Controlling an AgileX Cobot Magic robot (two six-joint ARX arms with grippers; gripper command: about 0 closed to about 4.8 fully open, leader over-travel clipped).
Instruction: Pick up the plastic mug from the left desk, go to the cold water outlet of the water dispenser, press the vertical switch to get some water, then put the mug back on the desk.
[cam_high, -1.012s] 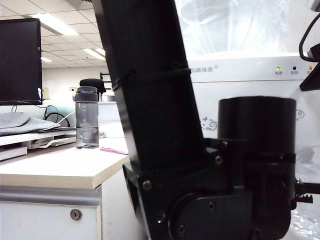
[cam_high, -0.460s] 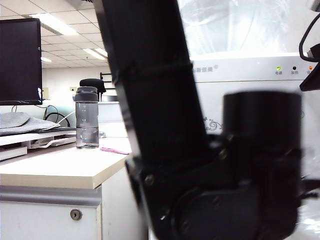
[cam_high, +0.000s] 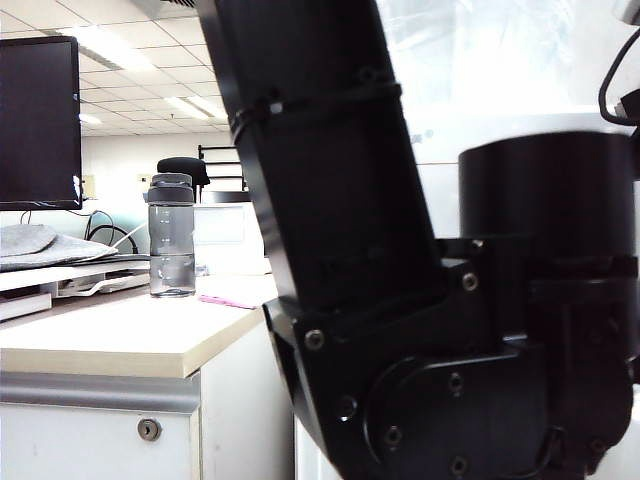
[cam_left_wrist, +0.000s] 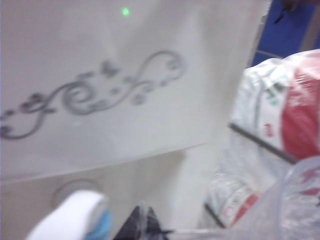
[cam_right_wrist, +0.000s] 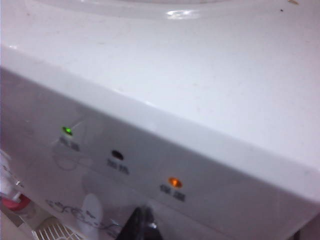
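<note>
Left gripper (cam_left_wrist: 141, 227): pressed together at the water dispenser (cam_left_wrist: 125, 125) front, apparently pinching the thin clear handle of the plastic mug (cam_left_wrist: 302, 200). Mug off the left desk (cam_high: 110, 345), carried in the air; upright or tilted not discernible. Cold water outlet (cam_left_wrist: 82, 217) just beside the gripper, on the side away from the mug, blue collar toward the gripper, long axis projecting from the panel. Judged next: shift the mug sideways under the outlet. Right gripper (cam_right_wrist: 142, 226): near the indicator lights, closed.

Matte black arm (cam_high: 320, 200), silver screws, cable-tied, cylindrical joint housing (cam_high: 545, 190).
</note>
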